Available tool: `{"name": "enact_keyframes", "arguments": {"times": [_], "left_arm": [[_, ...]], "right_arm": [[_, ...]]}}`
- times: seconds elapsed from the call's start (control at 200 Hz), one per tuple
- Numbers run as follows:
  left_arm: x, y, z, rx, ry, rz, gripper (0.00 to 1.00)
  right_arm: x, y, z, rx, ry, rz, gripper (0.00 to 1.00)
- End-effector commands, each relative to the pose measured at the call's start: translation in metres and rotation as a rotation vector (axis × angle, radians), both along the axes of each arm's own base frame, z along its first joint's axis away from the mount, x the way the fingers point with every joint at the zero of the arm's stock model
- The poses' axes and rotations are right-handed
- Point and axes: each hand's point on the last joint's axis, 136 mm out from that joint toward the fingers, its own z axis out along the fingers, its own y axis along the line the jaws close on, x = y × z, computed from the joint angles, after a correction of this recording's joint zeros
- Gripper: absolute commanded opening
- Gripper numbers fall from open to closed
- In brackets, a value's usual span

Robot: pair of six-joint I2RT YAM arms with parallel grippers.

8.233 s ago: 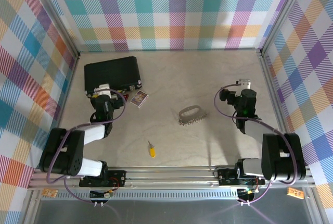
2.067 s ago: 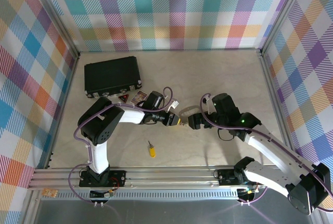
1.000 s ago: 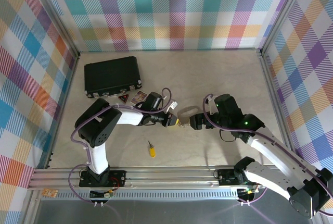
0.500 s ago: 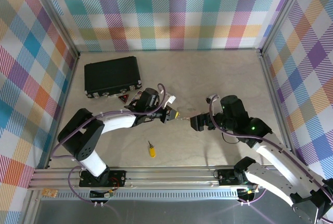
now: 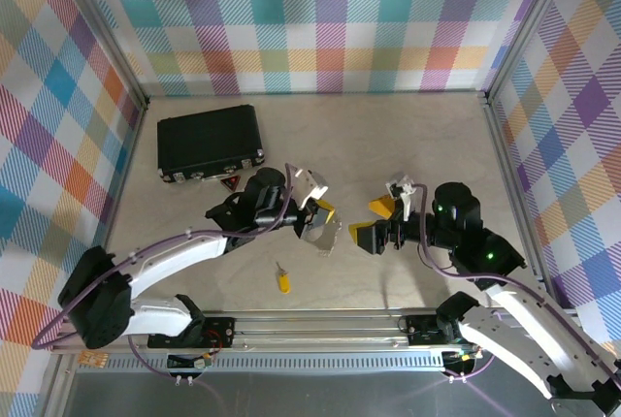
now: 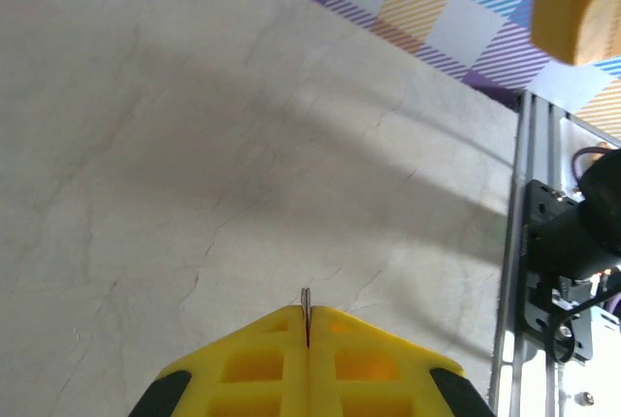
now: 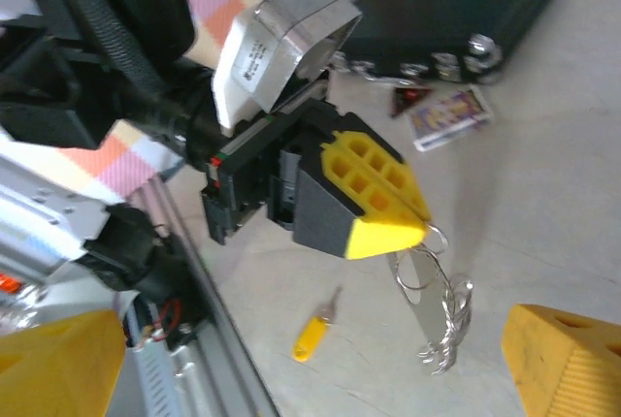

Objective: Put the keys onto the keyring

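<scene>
The keyring [image 5: 321, 235], a silver-grey metal loop with small rings dangling from it, hangs above the table from my left gripper [image 5: 327, 213], which is shut on its top edge. In the left wrist view a thin metal sliver of the keyring [image 6: 307, 301] pokes out between the closed yellow fingers [image 6: 252, 368]. The right wrist view has the keyring [image 7: 428, 306] hanging below the left gripper [image 7: 415, 234]. My right gripper [image 5: 373, 220] stands open just right of the keyring, holding nothing. The key [image 5: 282, 280], with a yellow head, lies on the table near the front; it is also the key [image 7: 312, 336] below the raised keyring.
A black rectangular case [image 5: 210, 142] lies at the back left. A small printed card [image 7: 448, 112] and a red piece [image 5: 231, 181] lie beside its near edge. The aluminium front rail [image 5: 320, 322] runs close to the key.
My left gripper has lifted the keyring off the table and swung it up. My right gripper has moved left toward the middle and risen. The key has not moved.
</scene>
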Motion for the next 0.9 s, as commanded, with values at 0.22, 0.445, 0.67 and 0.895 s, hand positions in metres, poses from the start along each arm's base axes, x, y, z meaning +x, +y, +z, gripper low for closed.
{"name": "enact_keyframes", "arguments": {"times": [0.22, 0.445, 0.67, 0.895], "left_arm": [[-0.041, 0.006, 0.064, -0.048, -0.177, -0.090, 0.00], [-0.071, 0.015, 0.107, -0.159, -0.234, -0.170, 0.00], [-0.096, 0.024, 0.136, -0.240, -0.256, -0.254, 0.00], [-0.113, 0.025, 0.146, -0.265, -0.244, -0.335, 0.00]], "right_arm": [[-0.039, 0.018, 0.050, 0.143, -0.209, 0.252, 0.99], [-0.039, 0.023, 0.059, 0.147, -0.251, 0.282, 0.79], [-0.048, 0.024, 0.065, 0.140, -0.299, 0.326, 0.64], [-0.057, 0.027, 0.065, 0.126, -0.308, 0.382, 0.57]]}}
